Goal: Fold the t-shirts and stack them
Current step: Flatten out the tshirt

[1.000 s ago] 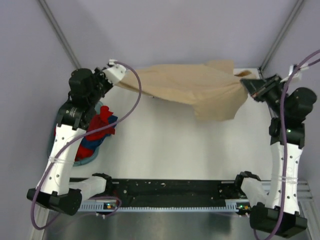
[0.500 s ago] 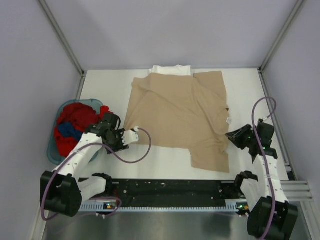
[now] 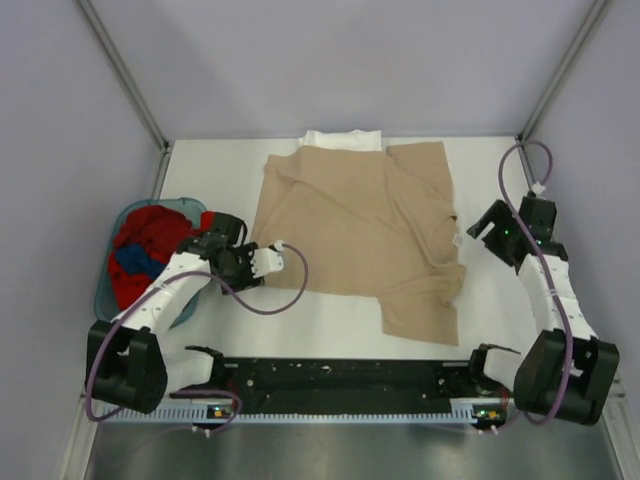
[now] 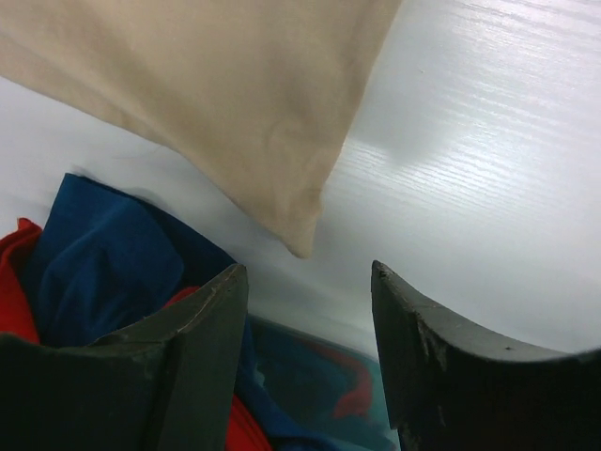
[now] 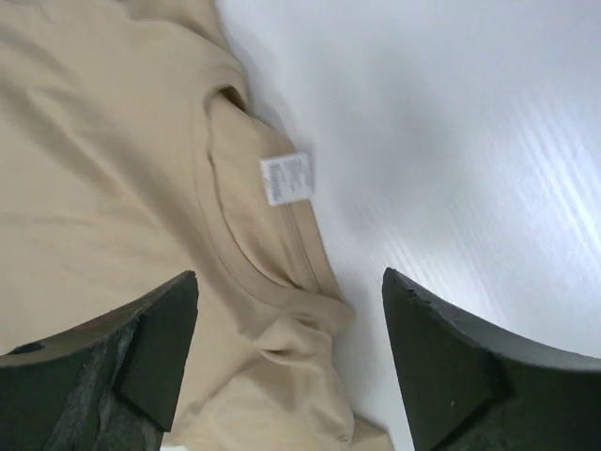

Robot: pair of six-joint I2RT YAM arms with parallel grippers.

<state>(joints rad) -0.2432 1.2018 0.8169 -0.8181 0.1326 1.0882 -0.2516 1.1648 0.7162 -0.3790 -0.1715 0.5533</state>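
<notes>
Lying flat, the tan t-shirt (image 3: pixel 355 225) points its collar right, both grippers' fingers spread and empty.

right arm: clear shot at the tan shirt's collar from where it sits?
Probably yes. The right gripper hangs open just beside the tan shirt; its collar lies flat and uncovered, with bare table next to it.

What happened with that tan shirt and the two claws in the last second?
A second ago both claws held the tan shirt stretched in the air at the back. They brought it down, let go, and it now lies spread on the table. The left claw and right claw are open and empty beside it. The basket of red and blue shirts and the white shirt stayed put.
</notes>
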